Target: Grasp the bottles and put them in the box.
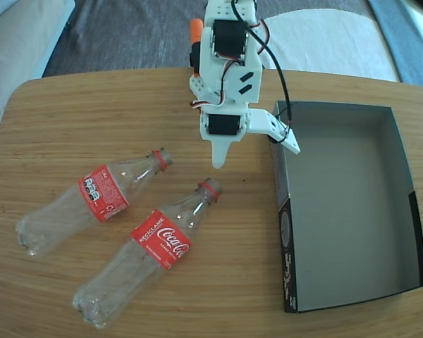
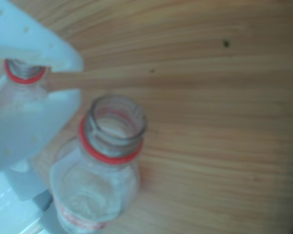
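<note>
Two clear bottles with red labels lie on the wooden table in the fixed view: the left bottle (image 1: 92, 198) and the right bottle (image 1: 154, 248), both with necks pointing up-right. My white gripper (image 1: 257, 156) stands open above the table between the bottle necks and the box (image 1: 345, 204), holding nothing. The box is a shallow grey-floored tray at the right with nothing in it. In the wrist view the nearer bottle's open mouth (image 2: 112, 129) sits just below centre. The other bottle's red-ringed neck (image 2: 23, 74) is partly hidden by a white finger (image 2: 34, 53).
The round-cornered wooden table (image 1: 70, 120) has bare wood left of the gripper and in front of the box. A black cable (image 1: 278, 77) runs down the arm. Grey cushions (image 1: 14, 35) and a white cloth (image 1: 324, 42) lie beyond the far edge.
</note>
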